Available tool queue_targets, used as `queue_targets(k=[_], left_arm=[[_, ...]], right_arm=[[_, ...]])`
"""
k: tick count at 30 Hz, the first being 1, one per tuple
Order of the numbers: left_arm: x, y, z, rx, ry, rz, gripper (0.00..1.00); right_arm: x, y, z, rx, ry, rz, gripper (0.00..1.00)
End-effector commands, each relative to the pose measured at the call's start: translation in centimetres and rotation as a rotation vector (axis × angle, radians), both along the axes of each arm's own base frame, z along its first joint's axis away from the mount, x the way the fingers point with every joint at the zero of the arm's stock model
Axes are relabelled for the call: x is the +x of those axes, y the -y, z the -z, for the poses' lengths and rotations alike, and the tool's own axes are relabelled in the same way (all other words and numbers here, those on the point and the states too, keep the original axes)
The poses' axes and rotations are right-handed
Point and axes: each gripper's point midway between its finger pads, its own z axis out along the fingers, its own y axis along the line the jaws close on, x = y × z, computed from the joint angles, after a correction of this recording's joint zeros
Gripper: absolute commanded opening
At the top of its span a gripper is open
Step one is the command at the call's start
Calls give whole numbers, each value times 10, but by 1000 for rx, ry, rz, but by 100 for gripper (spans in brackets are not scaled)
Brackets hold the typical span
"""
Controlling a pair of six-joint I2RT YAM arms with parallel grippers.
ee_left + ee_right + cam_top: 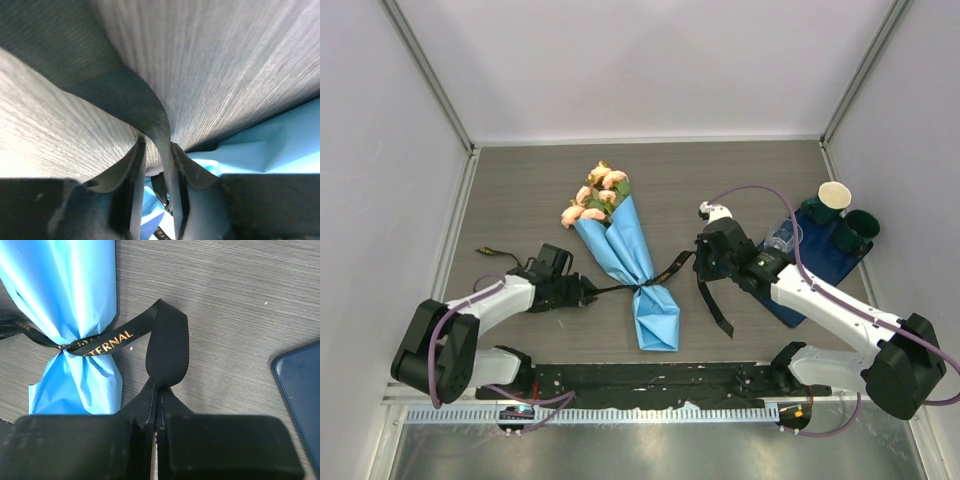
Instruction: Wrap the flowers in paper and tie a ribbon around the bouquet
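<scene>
**Ribbon round the bouquet's waist, a strand at each of my grippers**

The bouquet lies mid-table on a slant, its blooms toward the far left and its tail toward my bases. The flowers, pale peach-pink roses with green leaves, stick out of the wide end. The paper is light blue, pinched narrow where the ribbon circles it and flaring again below. The ribbon is black with gold letters (I can read "TERNAL").

My right gripper is pressed together on a folded loop of ribbon just right of the bouquet. In the top view a loose tail trails toward the near edge. My left gripper has the other strand running between its fingers. They stand narrow, but I cannot tell whether they pinch it.

A dark navy mat lies at the right, partly under my right arm. It carries two dark green cups and a clear cup.

The table is grey wood-grain, and plain white walls close it in on three sides.
</scene>
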Motion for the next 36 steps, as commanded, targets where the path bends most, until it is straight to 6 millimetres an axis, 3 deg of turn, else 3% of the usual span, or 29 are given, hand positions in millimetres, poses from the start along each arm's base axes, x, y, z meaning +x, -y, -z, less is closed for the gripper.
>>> queue_targets(k=[1, 2, 4, 5, 6, 7, 9, 12, 15, 19, 22, 26, 30, 36], left_arm=[[-15, -31, 31, 135, -65, -71, 19], [-14, -31, 31, 138, -61, -62, 11], [-14, -41, 28, 187, -50, -18, 7], [0, -47, 10, 228, 21, -7, 0], [8, -64, 1, 355, 85, 50, 0], [4, -76, -9, 429, 93, 89, 0], [28, -85, -56, 530, 268, 155, 0], [52, -72, -109, 586, 536, 349, 0], [53, -45, -139, 530, 681, 542, 0], [44, -11, -157, 406, 814, 735, 0], [45, 6, -171, 357, 918, 817, 0], [36, 29, -186, 236, 1046, 886, 0], [30, 37, -198, 195, 1126, 917, 0], [11, 48, -188, 107, 1141, 989, 0]], right_arm=[[8, -7, -19, 53, 62, 8, 0], [8, -7, -20, 55, 61, 9, 0], [8, -4, -20, 48, 63, 19, 0], [9, -2, -20, 39, 67, 26, 0], [9, 2, -21, 21, 76, 34, 0], [11, 11, -22, -18, 82, 55, 0], [12, 20, -25, -74, 100, 50, 0], [11, 13, -37, -83, 118, -29, 0], [0, -20, -51, -16, 122, -191, 0], [-16, -63, -70, 107, 132, -349, 0], [-23, -83, -82, 199, 108, -405, 0], [-21, -95, -81, 247, 77, -395, 0], [-12, -99, -78, 240, 63, -358, 0], [7, -109, -87, 223, 70, -327, 0]])
